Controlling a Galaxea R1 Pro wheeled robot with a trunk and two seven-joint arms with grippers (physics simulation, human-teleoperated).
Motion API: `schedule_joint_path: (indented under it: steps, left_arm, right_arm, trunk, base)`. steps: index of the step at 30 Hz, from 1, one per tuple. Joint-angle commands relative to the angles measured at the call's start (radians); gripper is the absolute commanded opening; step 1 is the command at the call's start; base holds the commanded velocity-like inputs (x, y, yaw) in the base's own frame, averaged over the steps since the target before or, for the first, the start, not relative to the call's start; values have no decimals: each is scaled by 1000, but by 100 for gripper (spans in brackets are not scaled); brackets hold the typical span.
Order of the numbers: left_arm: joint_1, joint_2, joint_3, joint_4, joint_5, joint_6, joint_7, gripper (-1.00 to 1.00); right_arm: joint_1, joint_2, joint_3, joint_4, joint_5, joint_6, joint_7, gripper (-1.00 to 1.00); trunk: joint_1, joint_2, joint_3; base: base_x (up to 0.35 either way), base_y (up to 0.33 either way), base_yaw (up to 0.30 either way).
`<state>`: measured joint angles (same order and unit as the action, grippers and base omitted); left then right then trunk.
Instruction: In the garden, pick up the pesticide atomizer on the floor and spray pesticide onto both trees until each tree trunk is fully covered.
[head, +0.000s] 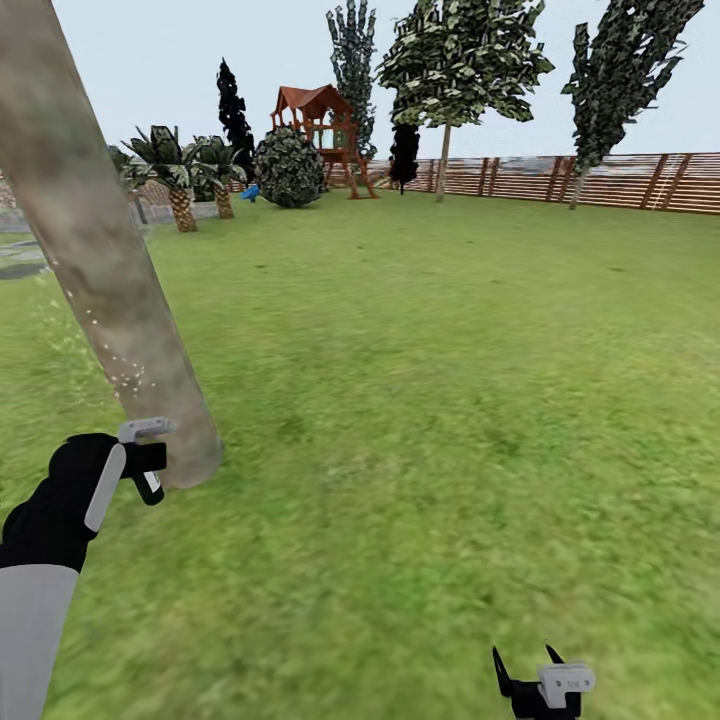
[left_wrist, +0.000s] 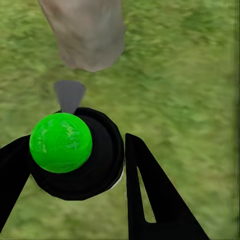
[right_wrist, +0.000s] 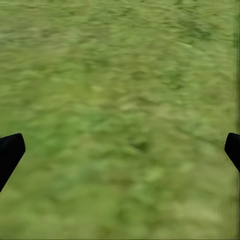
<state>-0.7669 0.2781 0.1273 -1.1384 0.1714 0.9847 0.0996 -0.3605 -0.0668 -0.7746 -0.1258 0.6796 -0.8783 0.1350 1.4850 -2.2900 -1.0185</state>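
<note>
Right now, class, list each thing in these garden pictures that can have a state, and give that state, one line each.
Left end effector: shut on the dark pesticide atomizer bottle.
Dark pesticide atomizer bottle with bright green ball-shaped knob and grey nozzle: held, nozzle facing the trunk base.
Thick pale grey-beige tree trunk: pale specks dotting its lower part.
Right end effector: open, empty, over grass.

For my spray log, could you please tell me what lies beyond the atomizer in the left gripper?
The tree trunk stands just beyond the atomizer held in the left gripper, on grass. The trunk's far side is hidden.
</note>
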Motion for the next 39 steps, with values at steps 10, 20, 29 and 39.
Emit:
schedule_joint_path:
  steps: [10, 20, 29, 39]
  left_arm:
    - [2, -2, -3, -1, -1, -7, 2, -100]
    - [-5, -9, -9, -11, -1, 1, 2, -100]
    - [-6, -10, -11, -14, -1, 3, 2, -100]
    - [-6, -10, -11, -15, -21, 3, 2, -100]
  right_arm:
    - [0, 0, 0, 0, 0, 1, 0, 100]
    - [0, 0, 0, 0, 0, 1, 0, 100]
    - [0, -1, 0, 0, 0, 1, 0, 100]
    - [0, -1, 0, 0, 0, 1, 0, 100]
  trunk:
    - [0, 0, 0]
    - [0, 0, 5]
    - [0, 0, 9]
    - [0, 0, 9]
  base:
    - [117, -252, 232]
    - [84, -261, 276]
    - [245, -184, 169]
    - [34, -263, 6]
